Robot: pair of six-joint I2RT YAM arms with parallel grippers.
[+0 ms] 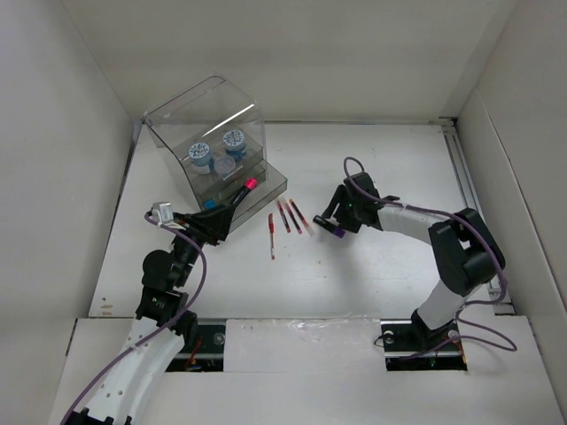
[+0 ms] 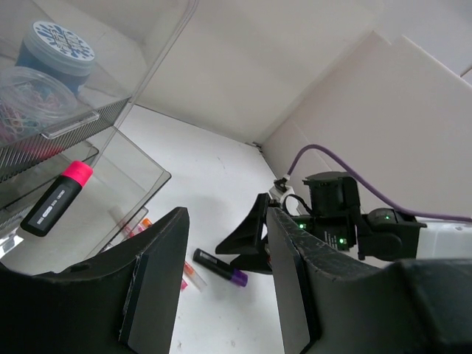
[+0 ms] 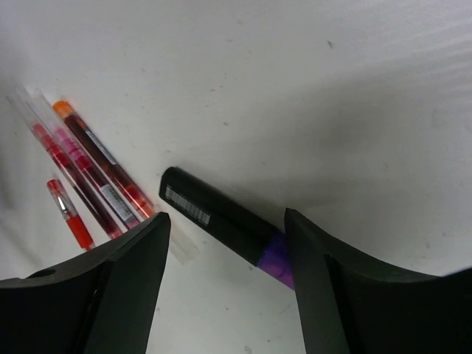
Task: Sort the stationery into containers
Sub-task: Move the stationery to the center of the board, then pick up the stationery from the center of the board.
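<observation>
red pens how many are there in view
4, all on the table: three red pens side by side just left of the right gripper, the fourth pen alone further left. None look hidden.

My overhead camera looks steeply down on the whole worktop (image 1: 372, 274), with the arm bases along its bottom edge. My left wrist camera sits low, looking between the left fingers (image 2: 158, 280) across to the box (image 2: 147, 74) and the right arm (image 2: 354, 221). My right wrist camera hangs close over the purple marker (image 3: 221, 217), which all three views share.
</observation>
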